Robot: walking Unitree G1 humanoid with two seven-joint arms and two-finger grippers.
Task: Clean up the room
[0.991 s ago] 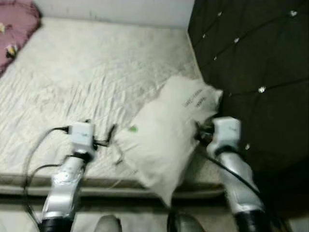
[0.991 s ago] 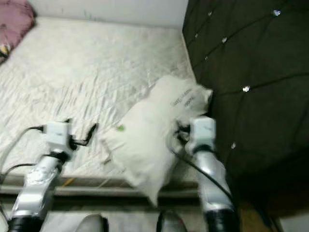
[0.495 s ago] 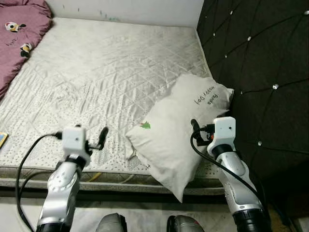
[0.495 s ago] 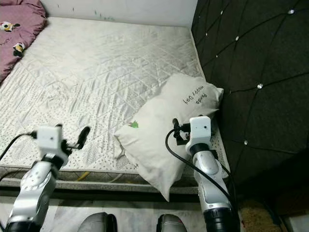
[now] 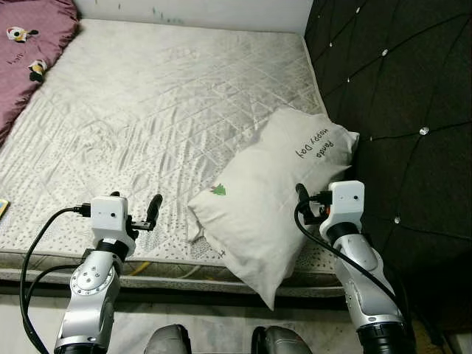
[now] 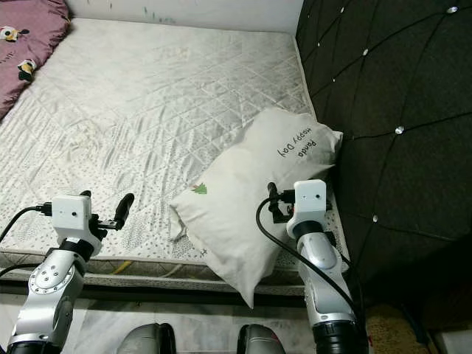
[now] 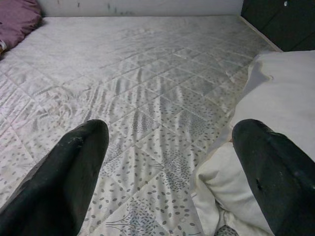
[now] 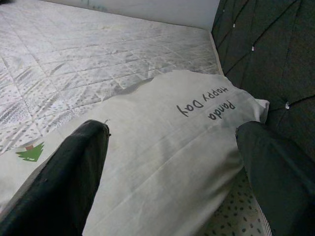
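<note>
A white pillow (image 5: 258, 199) with a small green tree print and the words "Panda Happy Day" lies askew at the mattress's (image 5: 147, 110) near right corner. Its lower end hangs over the front edge. My right gripper (image 8: 172, 129) is open just above the pillow's right side, with the fingers (image 8: 78, 172) spread over the fabric. My left gripper (image 7: 172, 130) is open too. It hovers over the quilted mattress a little to the left of the pillow's (image 7: 275, 98) left edge. Neither holds anything.
A black tufted headboard (image 5: 398, 96) stands along the right side, close to my right arm. A purple blanket (image 5: 29, 44) lies at the far left of the bed. A small flat item (image 5: 3, 206) peeks in at the left edge. My feet (image 5: 169, 341) stand at the bed's front edge.
The camera has steadied and shifted, so the blurred picture is now sharp. Both open grippers keep about the same places beside and over the pillow.
</note>
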